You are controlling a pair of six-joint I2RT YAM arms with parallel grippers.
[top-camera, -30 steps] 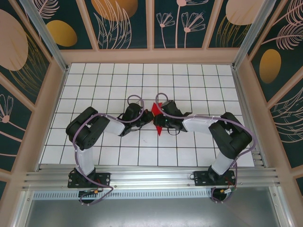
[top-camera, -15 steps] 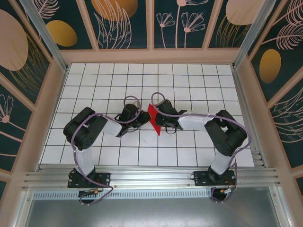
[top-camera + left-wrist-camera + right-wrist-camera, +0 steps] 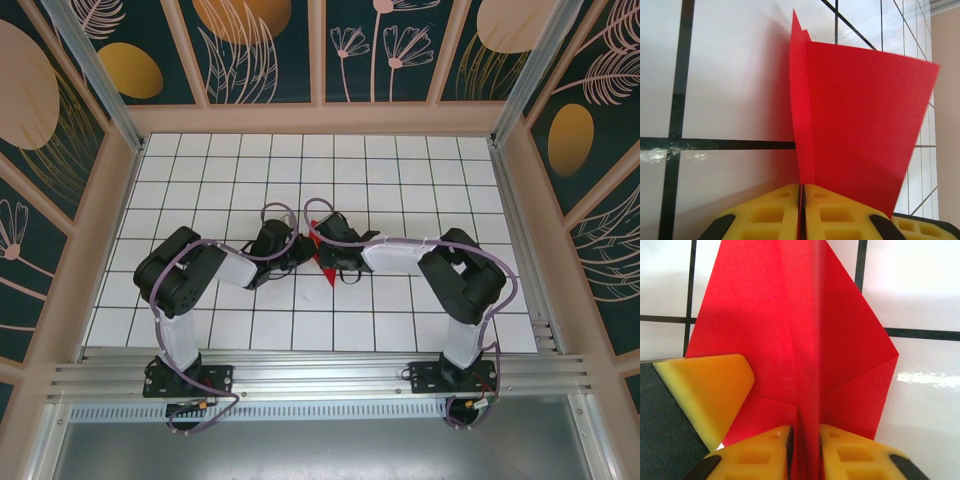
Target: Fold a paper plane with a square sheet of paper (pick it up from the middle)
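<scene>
Jaws of the left arm are closed on the lower edge of the red paper [image 3: 865, 125], with their yellow pads [image 3: 775, 210] pressed together on the fold. A flap stands up from that fold. The right jaws are closing around the raised centre ridge of the same paper, which spreads beyond them into a creased, pointed shape over the white gridded counter [image 3: 400, 170]. A yellow wedge on a black body [image 3: 705, 395] crowds in beside the right jaws and overlaps the paper's left flap. From above, both wrists meet over the middle of the counter and cover most of the paper, leaving small red slivers between and below them. Purple cables [image 3: 285, 212] loop over the wrists. Dark patterned walls [image 3: 260, 50] ring the counter.
</scene>
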